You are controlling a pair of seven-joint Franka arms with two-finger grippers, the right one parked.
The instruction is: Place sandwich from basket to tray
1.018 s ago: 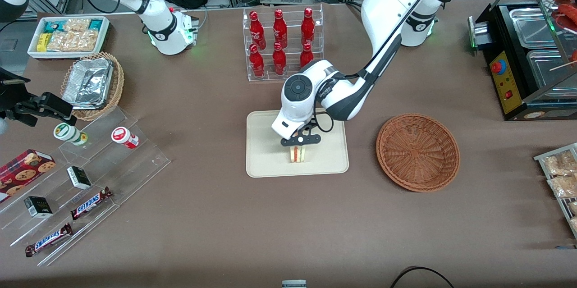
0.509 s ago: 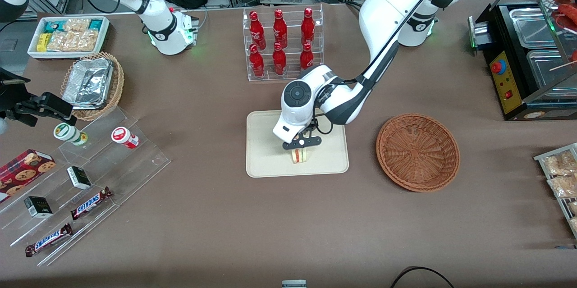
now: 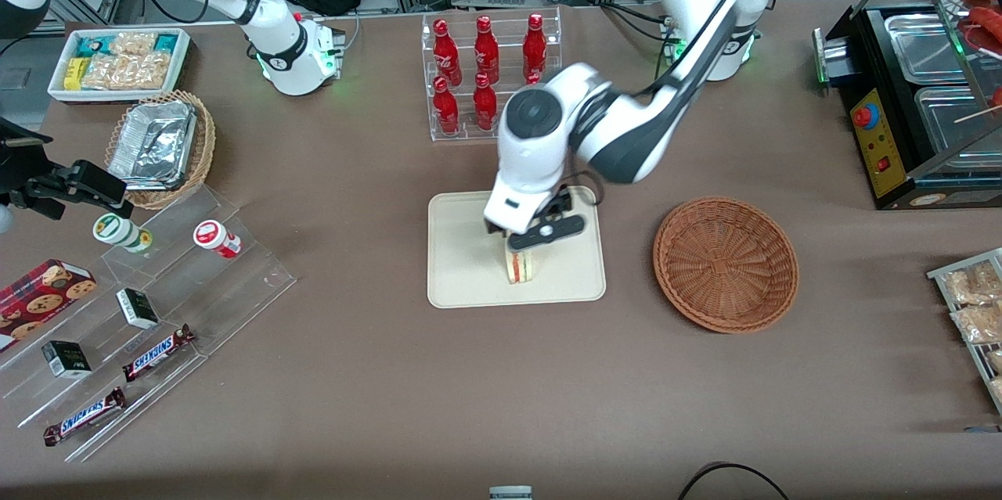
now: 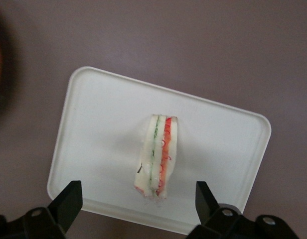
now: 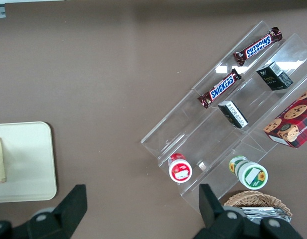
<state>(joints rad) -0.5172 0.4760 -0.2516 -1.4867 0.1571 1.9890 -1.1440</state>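
**One sandwich set on the tray, gripper spread above it**

Two black fingers (image 4: 68, 203) of the gripper (image 3: 526, 238) are seen spread wide apart, with nothing held between them. The gripper is positioned above the sandwich (image 3: 520, 265), clear of it.

The sandwich (image 4: 158, 155) is stood on its edge on the tray (image 3: 462, 250), away from every rim. It is made of white bread slabs with a thin green line and a ragged red-orange layer between them; a clear wrap is faintly seen at one end.

The tray (image 4: 93, 134) is a smooth, cream-coloured rectangle with rounded corners and a low raised rim. Bare tray surface is left on all sides of the sandwich, with about as much of it toward either arm's end.

The basket (image 3: 726, 263) is round, shallow and woven of reddish-brown wicker, and nothing is seen in it. It is set on the matte brown table (image 3: 376, 375), near the tray toward the working arm's end, with a strip of table between them.
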